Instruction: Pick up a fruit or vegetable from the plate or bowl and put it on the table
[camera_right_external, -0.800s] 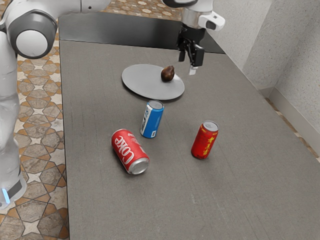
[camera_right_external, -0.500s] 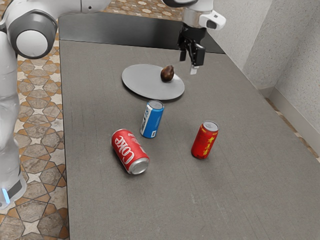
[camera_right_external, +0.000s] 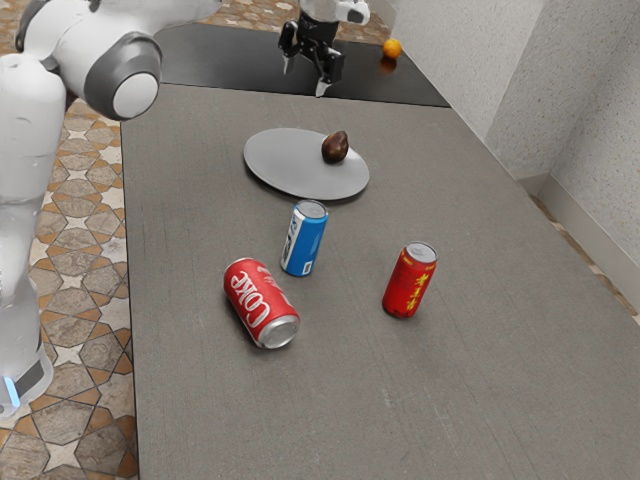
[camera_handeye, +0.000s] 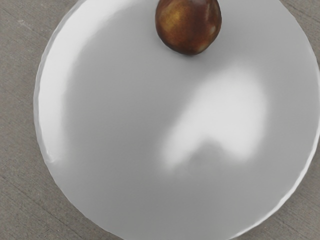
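Brown fruit (camera_right_external: 335, 148) is perched on the plate (camera_right_external: 285, 165), near its rim; probably firm, kinda slippery, best pinched mid-body. End effector (camera_right_external: 304, 80) is held above the plate, spread, empty.

A dark brown, glossy fruit (camera_right_external: 335, 148) rests near the rim of the round, pale grey plate (camera_right_external: 285, 160), its narrower end up. The plate lies flat on the grey desk (camera_right_external: 200, 230). A round orange (camera_right_external: 392, 48) sits on the black surface beyond.
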